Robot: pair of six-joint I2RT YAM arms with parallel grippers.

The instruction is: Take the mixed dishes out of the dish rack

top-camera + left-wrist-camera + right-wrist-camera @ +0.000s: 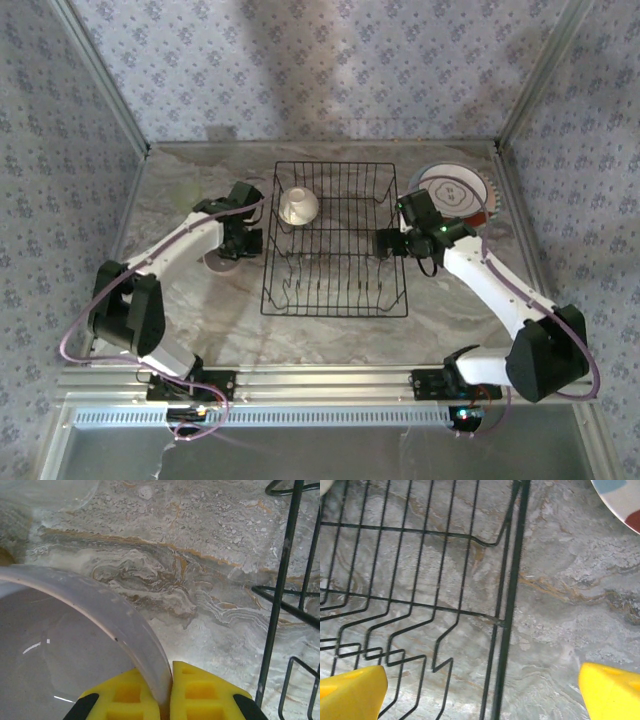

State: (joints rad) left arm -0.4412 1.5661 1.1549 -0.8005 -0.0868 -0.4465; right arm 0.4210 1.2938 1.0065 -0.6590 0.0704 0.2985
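Left gripper [167, 700]: you are pinching the rim of the lilac bowl [65, 645], one yellow finger inside the wall and one outside, jaws closed hard on it. The bowl is sitting just left of the dish rack [334, 313], outside its wire side and low over the marble table [200, 555]. Whether it is touching down, I cannot tell.

Judgement: glazed, thin-walled, light, stiff and slippery at the lip. A rim pinch is leaving it free to pivot, so you are wanting slow moves and a soft set-down.

Right gripper [482, 695]: jaws are standing wide apart, holding nothing, hanging over the rack's right edge wire.

Farther in, a cream bowl [298, 205] is lying in the rack's far-left corner. It is probably brittle and is best taken by the rim too.

Beyond the rack's far-right corner, plates [455, 190] are resting on the table.
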